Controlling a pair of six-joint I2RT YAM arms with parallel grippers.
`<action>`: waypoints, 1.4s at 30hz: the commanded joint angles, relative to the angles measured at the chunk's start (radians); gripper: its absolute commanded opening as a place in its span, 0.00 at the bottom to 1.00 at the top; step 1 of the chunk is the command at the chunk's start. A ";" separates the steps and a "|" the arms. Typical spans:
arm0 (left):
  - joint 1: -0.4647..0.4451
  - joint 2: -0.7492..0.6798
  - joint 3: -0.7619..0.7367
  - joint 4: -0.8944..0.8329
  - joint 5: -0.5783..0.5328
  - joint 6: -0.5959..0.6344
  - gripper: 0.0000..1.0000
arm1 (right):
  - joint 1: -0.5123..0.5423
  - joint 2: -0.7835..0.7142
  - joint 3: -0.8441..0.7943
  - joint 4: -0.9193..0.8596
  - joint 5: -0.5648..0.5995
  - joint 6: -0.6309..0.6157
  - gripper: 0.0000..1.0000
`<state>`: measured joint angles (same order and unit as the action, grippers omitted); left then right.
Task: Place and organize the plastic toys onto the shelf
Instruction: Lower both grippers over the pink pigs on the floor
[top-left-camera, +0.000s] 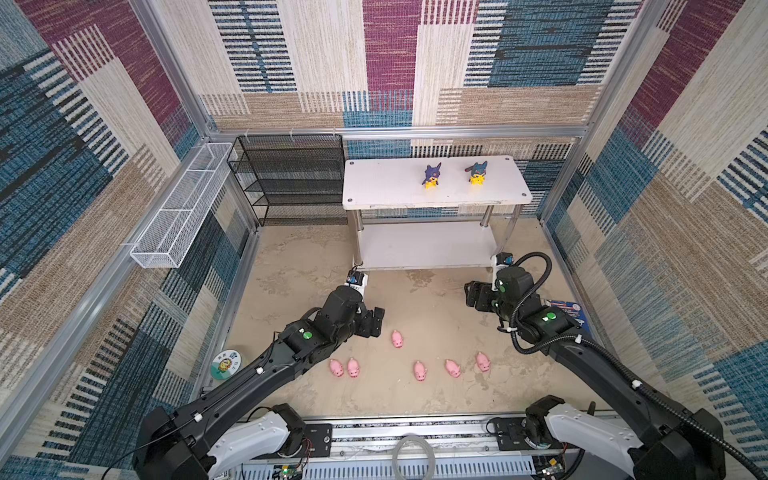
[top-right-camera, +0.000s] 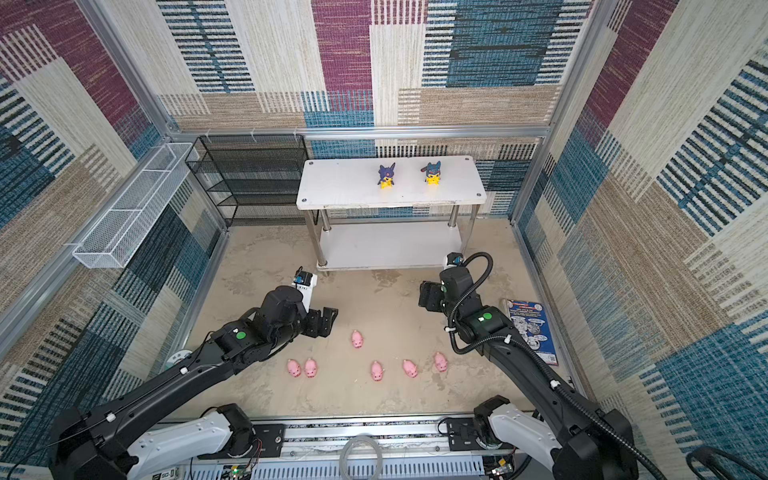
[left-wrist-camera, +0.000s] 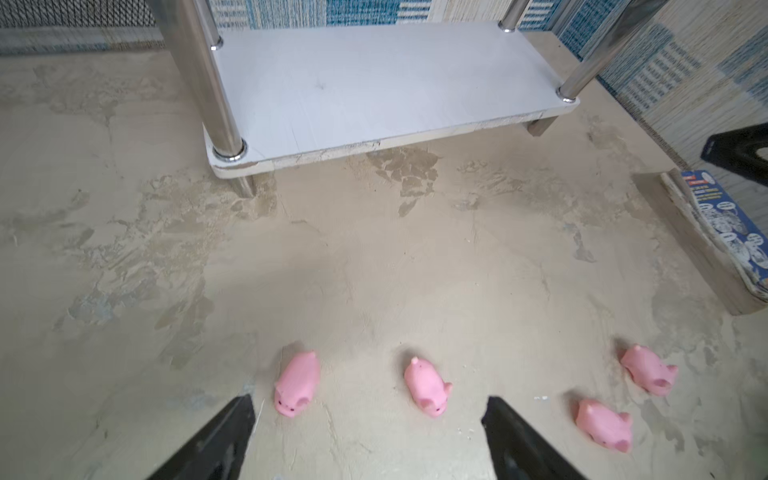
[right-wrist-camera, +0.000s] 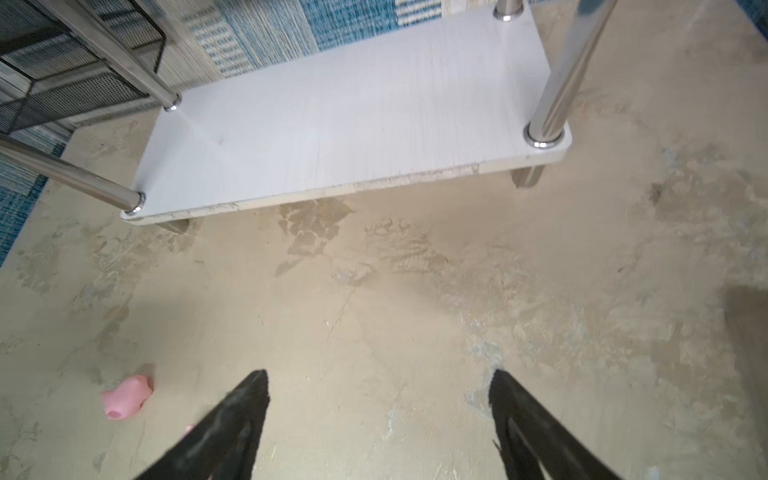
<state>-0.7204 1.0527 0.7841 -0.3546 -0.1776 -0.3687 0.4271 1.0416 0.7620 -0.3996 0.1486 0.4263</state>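
Observation:
Two yellow figurines with dark hoods (top-left-camera: 432, 175) (top-left-camera: 478, 172) stand on the top tier of the white shelf (top-left-camera: 382, 183) (top-right-camera: 340, 183). Several pink pigs lie on the floor in front of it, one apart (top-left-camera: 397, 338), the others in a loose row (top-left-camera: 419, 370) (top-right-camera: 309, 368). My left gripper (top-left-camera: 374, 322) (left-wrist-camera: 369, 401) hangs open and empty just left of the lone pig, and two pigs (left-wrist-camera: 297, 382) (left-wrist-camera: 428, 386) lie just ahead of its fingertips. My right gripper (top-left-camera: 473, 295) (right-wrist-camera: 379, 374) is open and empty over bare floor, facing the lower tier (right-wrist-camera: 332, 104), with a pig (right-wrist-camera: 126, 397) off to its side.
A black wire-mesh rack (top-left-camera: 291, 178) stands left of the shelf, and a white wire basket (top-left-camera: 178, 208) hangs on the left wall. A round disc with a cartoon picture lies by the left arm. A blue booklet (top-left-camera: 571, 311) (left-wrist-camera: 723, 224) lies by the right wall.

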 joint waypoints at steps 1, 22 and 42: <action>0.001 -0.001 -0.030 0.064 0.020 -0.042 0.92 | 0.001 0.013 -0.037 0.071 -0.024 0.042 0.86; 0.001 0.130 -0.069 0.127 0.048 -0.041 0.92 | -0.003 0.103 -0.153 0.011 -0.045 0.130 0.84; -0.040 0.174 -0.075 0.232 0.191 0.020 0.99 | 0.084 -0.105 -0.267 -0.134 -0.055 0.343 0.76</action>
<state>-0.7544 1.2499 0.7132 -0.1524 -0.0189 -0.3855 0.4942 0.9421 0.4942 -0.5159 0.0731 0.7166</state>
